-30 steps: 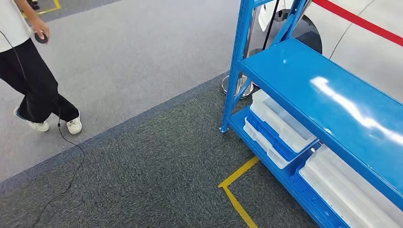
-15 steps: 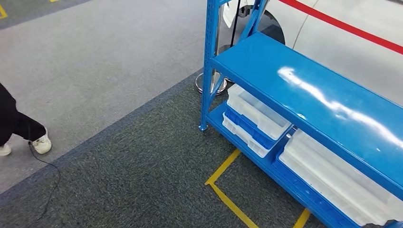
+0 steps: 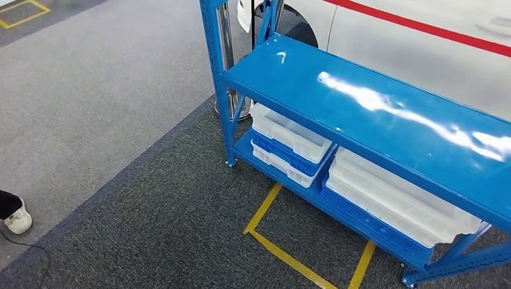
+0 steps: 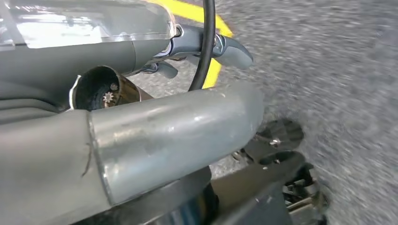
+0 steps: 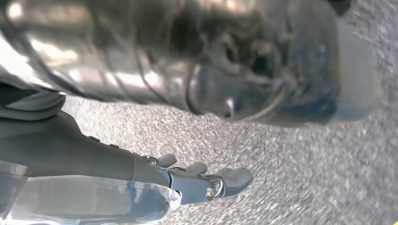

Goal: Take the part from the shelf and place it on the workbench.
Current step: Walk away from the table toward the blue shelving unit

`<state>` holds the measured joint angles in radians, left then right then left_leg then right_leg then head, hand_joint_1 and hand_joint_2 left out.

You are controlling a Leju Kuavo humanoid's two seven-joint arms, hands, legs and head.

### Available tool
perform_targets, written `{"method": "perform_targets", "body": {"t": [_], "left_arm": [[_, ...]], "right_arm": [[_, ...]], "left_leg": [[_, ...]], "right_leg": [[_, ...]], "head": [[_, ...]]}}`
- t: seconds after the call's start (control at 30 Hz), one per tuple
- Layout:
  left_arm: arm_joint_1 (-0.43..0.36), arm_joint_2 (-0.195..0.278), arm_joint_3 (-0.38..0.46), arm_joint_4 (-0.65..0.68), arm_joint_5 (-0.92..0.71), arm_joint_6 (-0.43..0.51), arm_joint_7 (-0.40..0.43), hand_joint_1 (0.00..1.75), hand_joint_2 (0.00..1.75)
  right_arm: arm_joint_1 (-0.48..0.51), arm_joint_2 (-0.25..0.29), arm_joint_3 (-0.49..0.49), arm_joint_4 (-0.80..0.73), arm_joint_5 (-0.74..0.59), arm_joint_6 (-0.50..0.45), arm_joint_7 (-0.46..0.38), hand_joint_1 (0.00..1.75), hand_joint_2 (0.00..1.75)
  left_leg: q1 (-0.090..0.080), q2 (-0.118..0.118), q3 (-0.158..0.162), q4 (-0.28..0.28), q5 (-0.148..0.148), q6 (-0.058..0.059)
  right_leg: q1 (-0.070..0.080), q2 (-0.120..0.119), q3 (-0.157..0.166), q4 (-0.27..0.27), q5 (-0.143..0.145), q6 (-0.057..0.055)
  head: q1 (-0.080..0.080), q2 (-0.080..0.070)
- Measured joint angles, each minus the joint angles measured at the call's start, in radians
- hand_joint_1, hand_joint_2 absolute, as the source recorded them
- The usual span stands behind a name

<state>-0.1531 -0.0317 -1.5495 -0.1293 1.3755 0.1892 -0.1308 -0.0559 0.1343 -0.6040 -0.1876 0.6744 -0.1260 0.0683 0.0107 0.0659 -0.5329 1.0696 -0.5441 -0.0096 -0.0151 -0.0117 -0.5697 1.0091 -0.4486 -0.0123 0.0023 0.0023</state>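
At the far left of your head view a person's white shoe rests on the light grey floor, with a thin black cable trailing from it onto the darker carpet. Near the top left corner a yellow square is taped on the floor.

Moving right, yellow tape lines form a corner on the carpet just in front of the blue shelf. The shelf's middle deck is bare and glossy, catching a bright glare. On the lowest deck you see white trays stacked with blue ones: a smaller stack towards the left end and a longer stack to its right, the two just beside each other. You cannot tell what the trays contain, so the part to be fetched cannot be made out. A chrome post with a round base stands behind the shelf's left upright, and a white car body with a red stripe stands beyond the shelf.

In your left wrist view the left robot hand hangs over the carpet with its fingers extended and apart, holding nothing. In your right wrist view the right robot hand also hangs above the carpet, fingers loosely extended and empty.
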Motion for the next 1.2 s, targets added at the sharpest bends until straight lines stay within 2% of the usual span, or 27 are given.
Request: {"method": "perform_targets", "body": {"t": [0.07, 0.1, 0.13, 0.17, 0.2, 0.27, 0.33, 0.4, 0.43, 0.5, 0.53, 0.57, 0.6, 0.63, 0.67, 0.7, 0.73, 0.8, 0.83, 0.87, 0.93, 1.0, 1.07, 1.1, 1.13, 1.17, 1.2], "left_arm": [[0.001, 0.000, 0.000, 0.000, 0.001, 0.000, 0.001, 0.00, 0.00], [0.002, 0.000, 0.000, 0.000, 0.001, 0.000, 0.001, 0.00, 0.00], [0.003, 0.000, 0.000, 0.000, 0.002, 0.000, 0.002, 0.00, 0.00], [0.004, 0.000, 0.000, 0.000, 0.003, 0.000, 0.002, 0.00, 0.00], [0.004, 0.000, -0.001, 0.000, 0.003, 0.000, 0.002, 0.00, 0.00], [0.005, 0.000, -0.001, 0.000, 0.004, -0.001, 0.004, 0.00, 0.00], [0.003, 0.001, -0.001, 0.000, 0.006, -0.001, 0.005, 0.00, 0.00], [0.001, 0.001, -0.001, 0.000, 0.006, -0.001, 0.005, 0.00, 0.00], [0.000, 0.000, -0.001, 0.000, 0.006, -0.001, 0.005, 0.00, 0.00], [0.001, -0.002, -0.001, 0.000, 0.007, -0.001, 0.005, 0.00, 0.00], [0.003, -0.003, -0.001, 0.000, 0.007, -0.001, 0.005, 0.00, 0.00], [0.005, -0.003, -0.001, 0.000, 0.007, -0.001, 0.006, 0.00, 0.00], [0.007, -0.003, -0.001, 0.000, 0.007, -0.001, 0.006, 0.00, 0.00], [0.009, -0.003, -0.001, 0.000, 0.007, -0.001, 0.007, 0.00, 0.00], [0.009, -0.003, -0.001, 0.000, 0.007, -0.001, 0.008, 0.00, 0.00], [0.008, -0.003, -0.001, 0.000, 0.007, -0.001, 0.008, 0.00, 0.00], [0.007, -0.004, -0.002, 0.000, 0.007, -0.001, 0.008, 0.00, 0.00], [0.006, -0.004, -0.002, 0.000, 0.007, -0.001, 0.008, 0.00, 0.00], [0.005, -0.004, -0.003, 0.000, 0.006, -0.001, 0.007, 0.00, 0.00], [0.004, -0.004, -0.003, 0.000, 0.006, -0.001, 0.007, 0.00, 0.00], [0.001, -0.004, -0.004, 0.000, 0.004, 0.000, 0.006, 0.00, 0.00], [-0.002, -0.005, -0.004, 0.000, 0.002, 0.001, 0.005, 0.00, 0.00], [-0.002, -0.005, -0.005, 0.000, 0.001, 0.001, 0.005, 0.00, 0.00], [0.000, -0.005, -0.006, 0.000, 0.001, 0.002, 0.005, 0.00, 0.00], [0.002, -0.005, -0.006, 0.000, 0.001, 0.002, 0.005, 0.00, 0.00], [0.003, -0.005, -0.006, 0.000, 0.000, 0.002, 0.005, 0.00, 0.00], [0.004, -0.005, -0.006, 0.000, 0.000, 0.002, 0.005, 0.00, 0.00]], "right_arm": [[-0.003, -0.001, -0.005, 0.000, 0.000, 0.000, -0.001, 0.00, 0.00], [-0.003, -0.001, -0.007, 0.000, 0.000, 0.001, -0.001, 0.00, 0.00], [-0.003, -0.001, -0.009, 0.000, 0.000, 0.001, 0.000, 0.00, 0.00], [-0.002, -0.001, -0.010, 0.000, 0.000, 0.001, 0.000, 0.00, 0.00], [-0.002, -0.001, -0.011, 0.000, 0.000, 0.001, 0.001, 0.00, 0.00], [-0.003, 0.000, -0.011, 0.000, 0.001, 0.002, 0.002, 0.00, 0.00], [-0.003, 0.001, -0.011, 0.000, 0.002, 0.002, 0.003, 0.00, 0.00], [0.000, 0.001, -0.012, 0.000, 0.002, 0.002, 0.003, 0.00, 0.00], [0.002, 0.000, -0.012, 0.000, 0.003, 0.002, 0.003, 0.00, 0.00], [0.003, -0.001, -0.012, 0.000, 0.003, 0.002, 0.004, 0.00, 0.00], [0.002, -0.001, -0.012, 0.000, 0.003, 0.002, 0.004, 0.00, 0.00], [0.000, -0.001, -0.012, 0.000, 0.003, 0.002, 0.005, 0.00, 0.00], [-0.001, -0.001, -0.012, 0.000, 0.003, 0.002, 0.005, 0.00, 0.00], [-0.001, -0.001, -0.012, 0.000, 0.003, 0.002, 0.005, 0.00, 0.00], [0.000, -0.001, -0.012, 0.000, 0.003, 0.002, 0.005, 0.00, 0.00], [0.001, -0.002, -0.012, 0.000, 0.004, 0.002, 0.005, 0.00, 0.00], [0.002, -0.003, -0.012, 0.000, 0.004, 0.002, 0.005, 0.00, 0.00], [0.000, -0.004, -0.012, 0.000, 0.006, 0.002, 0.005, 0.00, 0.00], [-0.002, -0.004, -0.012, 0.000, 0.007, 0.002, 0.004, 0.00, 0.00], [-0.003, -0.004, -0.012, 0.000, 0.008, 0.002, 0.004, 0.00, 0.00], [-0.003, -0.004, -0.014, 0.000, 0.009, 0.002, 0.003, 0.00, 0.00], [-0.003, -0.004, -0.017, 0.000, 0.011, 0.002, 0.001, 0.00, 0.00], [-0.004, -0.004, -0.019, 0.000, 0.014, 0.002, 0.000, 0.00, 0.00], [-0.005, -0.005, -0.019, 0.000, 0.016, 0.002, -0.001, 0.00, 0.00], [-0.005, -0.005, -0.020, 0.000, 0.017, 0.002, -0.001, 0.00, 0.00], [-0.004, -0.005, -0.020, 0.000, 0.019, 0.002, -0.001, 0.00, 0.00], [-0.004, -0.005, -0.020, 0.000, 0.020, 0.003, -0.001, 0.00, 0.00]], "left_leg": [[0.003, -0.046, -0.062, 0.133, -0.066, -0.005], [0.003, -0.053, -0.092, 0.191, -0.083, -0.006], [0.003, -0.057, -0.109, 0.217, -0.080, -0.006], [0.003, -0.060, -0.107, 0.205, -0.057, -0.004], [0.003, -0.066, -0.087, 0.154, -0.018, 0.000], [0.003, -0.105, -0.032, 0.018, 0.046, 0.011], [0.001, -0.135, -0.005, -0.052, 0.063, 0.018], [-0.001, -0.123, -0.001, -0.059, 0.064, 0.024], [0.001, -0.113, 0.001, -0.065, 0.069, 0.029], [0.007, -0.087, 0.006, -0.080, 0.079, 0.043], [0.006, -0.073, 0.007, -0.083, 0.081, 0.047], [0.005, -0.058, 0.006, -0.083, 0.081, 0.050], [0.004, -0.044, 0.006, -0.083, 0.080, 0.050], [0.003, -0.029, 0.005, -0.082, 0.078, 0.050], [0.003, -0.016, 0.006, -0.080, 0.076, 0.049], [0.003, -0.004, 0.007, -0.078, 0.073, 0.046], [0.003, 0.007, 0.009, -0.076, 0.069, 0.043], [-0.001, 0.026, 0.013, -0.069, 0.059, 0.031], [-0.004, 0.035, 0.015, -0.067, 0.055, 0.024], [-0.006, 0.043, 0.019, -0.066, 0.051, 0.018], [-0.005, 0.057, 0.028, -0.066, 0.045, 0.007], [0.000, 0.024, 0.020, -0.031, 0.014, -0.002], [0.003, -0.034, -0.032, 0.084, -0.052, -0.009], [0.004, -0.049, -0.066, 0.154, -0.082, -0.010], [0.004, -0.056, -0.092, 0.205, -0.096, -0.011], [0.004, -0.058, -0.104, 0.221, -0.088, -0.011], [0.004, -0.060, -0.098, 0.200, -0.061, -0.009]], "right_leg": [[0.002, 0.023, -0.003, 0.001, 0.002, -0.005], [0.003, 0.036, -0.005, 0.002, 0.003, -0.006], [0.004, 0.051, -0.006, 0.005, 0.002, -0.007], [0.005, 0.065, -0.007, 0.008, 0.002, -0.006], [0.006, 0.079, -0.007, 0.011, 0.001, -0.006], [0.006, 0.105, -0.009, 0.017, 0.000, -0.002], [0.003, 0.127, -0.016, 0.020, 0.001, 0.008], [0.001, 0.145, -0.022, 0.016, 0.006, 0.024], [0.002, 0.139, -0.025, 0.017, 0.005, 0.030], [0.006, 0.089, -0.047, 0.062, -0.027, 0.036], [0.005, 0.056, -0.072, 0.114, -0.058, 0.038], [0.003, 0.034, -0.103, 0.178, -0.091, 0.041], [0.000, 0.025, -0.131, 0.237, -0.115, 0.046], [-0.003, 0.020, -0.148, 0.274, -0.124, 0.050], [-0.005, 0.016, -0.148, 0.276, -0.115, 0.054], [-0.008, 0.011, -0.127, 0.242, -0.089, 0.056], [-0.009, -0.005, -0.092, 0.178, -0.056, 0.057], [-0.004, -0.048, -0.028, 0.059, -0.015, 0.047], [-0.001, -0.062, -0.012, 0.029, -0.010, 0.040], [0.002, -0.062, -0.011, 0.023, -0.014, 0.032], [0.001, -0.037, -0.011, 0.020, -0.012, 0.020], [-0.005, -0.016, -0.008, 0.014, -0.007, 0.006], [-0.007, 0.006, -0.008, 0.013, -0.004, -0.004], [-0.006, 0.019, -0.010, 0.014, -0.003, -0.007], [-0.005, 0.033, -0.010, 0.014, -0.003, -0.008], [-0.004, 0.048, -0.010, 0.015, -0.003, -0.008], [-0.004, 0.063, -0.009, 0.016, -0.004, -0.007]], "head": [[-0.001, 0.000], [-0.001, 0.000], [-0.001, 0.000], [-0.001, 0.000], [-0.001, 0.000], [-0.001, 0.000], [-0.001, 0.000], [-0.001, 0.000], [-0.001, 0.000], [0.002, 0.000], [0.003, 0.000], [0.004, 0.000], [0.004, 0.000], [0.004, 0.000], [0.004, 0.000], [0.004, 0.000], [0.005, 0.000], [0.005, 0.000], [0.004, 0.000], [0.004, 0.000], [0.004, 0.000], [0.004, 0.000], [0.003, 0.000], [0.003, 0.000], [0.003, 0.000], [0.003, 0.000], [0.003, 0.000]]}}
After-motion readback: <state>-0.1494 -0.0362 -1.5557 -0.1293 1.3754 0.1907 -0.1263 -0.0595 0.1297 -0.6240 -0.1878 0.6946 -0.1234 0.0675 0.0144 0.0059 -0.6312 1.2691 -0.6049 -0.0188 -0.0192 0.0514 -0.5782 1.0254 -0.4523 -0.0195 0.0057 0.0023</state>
